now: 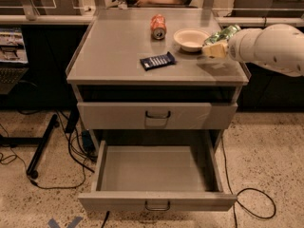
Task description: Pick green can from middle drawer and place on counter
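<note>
The green can (221, 34) is tilted in my gripper (213, 45), just above the right side of the counter (114, 56), beside the white bowl (191, 39). The gripper is opening around the can; only the can's upper part shows past the yellowish fingers (213, 50). My white arm (268, 49) comes in from the right. The middle drawer (156, 175) is pulled fully open below, and its grey inside holds nothing I can see. The upper drawer front (156, 115) is closed.
An orange-red can (158, 26) stands at the counter's back middle. A dark blue snack packet (157, 60) lies near the counter's centre. Cables (251, 198) trail on the speckled floor at both sides. A black stand leg (40, 148) is at the left.
</note>
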Controlling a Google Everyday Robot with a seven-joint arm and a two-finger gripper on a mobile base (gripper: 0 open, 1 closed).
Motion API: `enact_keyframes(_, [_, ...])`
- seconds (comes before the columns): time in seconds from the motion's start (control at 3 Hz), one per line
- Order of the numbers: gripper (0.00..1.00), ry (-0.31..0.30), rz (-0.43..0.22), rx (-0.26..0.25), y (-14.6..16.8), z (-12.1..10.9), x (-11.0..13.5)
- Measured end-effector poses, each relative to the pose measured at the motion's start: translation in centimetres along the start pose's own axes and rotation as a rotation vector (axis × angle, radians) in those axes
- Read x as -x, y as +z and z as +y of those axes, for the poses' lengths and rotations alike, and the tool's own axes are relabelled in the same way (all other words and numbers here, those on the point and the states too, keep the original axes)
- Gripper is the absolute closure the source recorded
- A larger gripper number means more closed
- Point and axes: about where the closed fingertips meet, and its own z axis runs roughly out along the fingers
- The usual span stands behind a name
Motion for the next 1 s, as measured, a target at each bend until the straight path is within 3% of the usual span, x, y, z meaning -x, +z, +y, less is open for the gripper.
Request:
enact_keyframes(0.33, [0.07,0.000,0.000,0.000,0.00,0.00,0.01])
enact_keyframes(0.67, [0.00,0.000,0.000,0.000,0.00,0.01,0.01])
enact_keyframes(1.0, [0.00,0.000,0.000,0.000,0.00,0.01,0.01])
